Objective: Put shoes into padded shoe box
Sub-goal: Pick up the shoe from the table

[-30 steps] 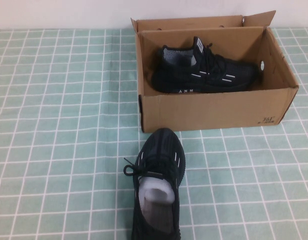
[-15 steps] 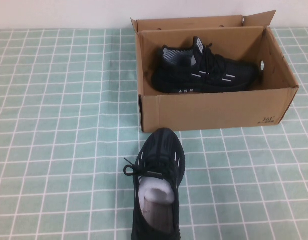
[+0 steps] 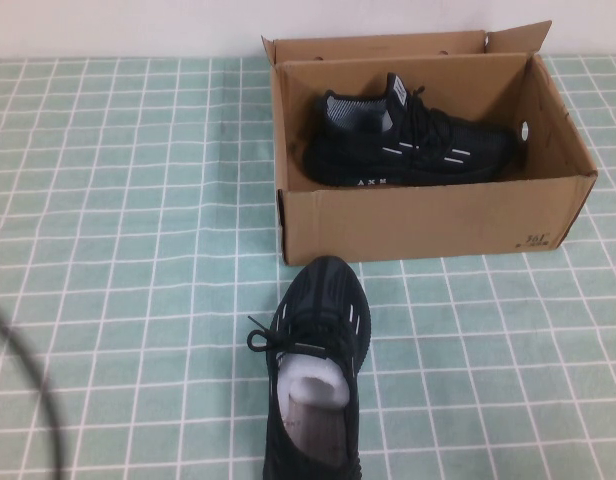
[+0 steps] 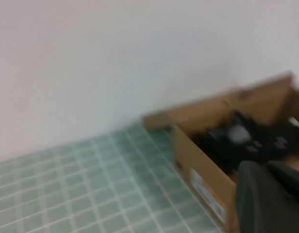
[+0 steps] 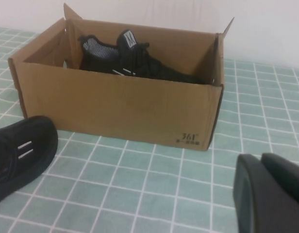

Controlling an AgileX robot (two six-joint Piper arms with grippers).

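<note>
Halfway: one shoe (image 3: 413, 145) lies in the box (image 3: 428, 222), the other shoe (image 3: 316, 370) waits on the bench (image 3: 118, 250). Left pincer (image 4: 271, 199) and right pincer (image 5: 268, 194) hover, empty as far as visible; how far open, I cannot tell.

A brown cardboard box (image 3: 428, 222) stands open on the tabletop, flaps up. One black sneaker (image 3: 413, 148) lies inside it lengthwise, toe to the robot's right. The other sneaker (image 3: 316, 375) sits just in front of the box, toe pointing at it, white stuffing showing.

Left gripper (image 4: 271, 194) hangs up off to the shoe box's (image 4: 207, 179) side; right gripper (image 5: 268, 191) hovers well back from its printed corner.
</note>
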